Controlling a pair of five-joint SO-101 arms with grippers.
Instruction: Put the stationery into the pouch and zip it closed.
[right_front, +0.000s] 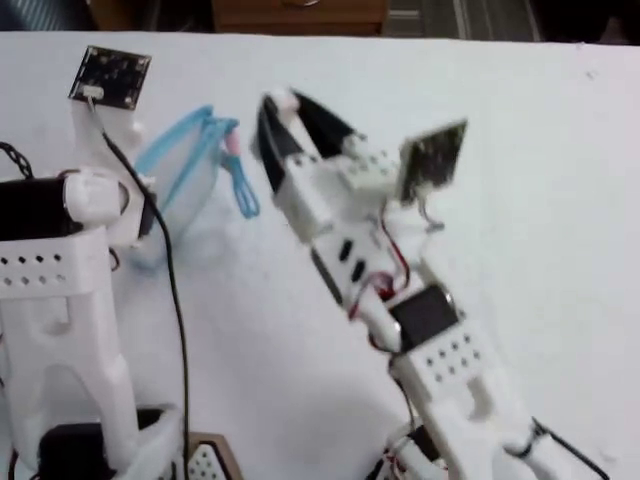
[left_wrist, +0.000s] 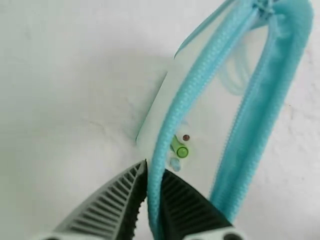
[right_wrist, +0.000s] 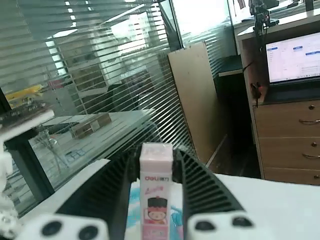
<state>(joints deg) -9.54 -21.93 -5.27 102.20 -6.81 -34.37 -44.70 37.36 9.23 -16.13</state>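
**Simultaneously loaded grippers: pouch rim at left, eraser at right**

Left gripper (left_wrist: 151, 170): two ribbed, wedge-shaped fingers, both black, are pressed nearly together with the light-blue woven zipper band (left_wrist: 200, 75) pinched between their tips. The band belongs to the clear soft plastic pouch (left_wrist: 155, 112), which lies on the matte white tabletop (left_wrist: 60, 75). Its two toothed zipper strips bow apart into a long open mouth. Through the film wall a short green cylindrical item (left_wrist: 180, 149) shows inside, close to the fingertips.

Right gripper (right_wrist: 156, 152): black ribbed fingers are closed on the flanks of a small rectangular white-and-pink eraser (right_wrist: 156, 200), which is held upright with its smooth top standing just proud of the fingertips. This gripper is raised off the table and points toward the room, where slatted window blinds (right_wrist: 90, 60) and a wooden drawer cabinet (right_wrist: 287, 135) stand behind.

In the high view the right gripper (right_front: 285, 110) and its eraser (right_front: 287, 100) sit just beside the far end of the pouch (right_front: 185, 175), without touching it. A thin blue cord loop (right_front: 243, 195) lies on the table (right_front: 520, 150) between the pouch and the right arm. The left arm's white body overlaps the pouch's near end. Beyond the right arm, the tabletop runs broad and flat to its far edge.
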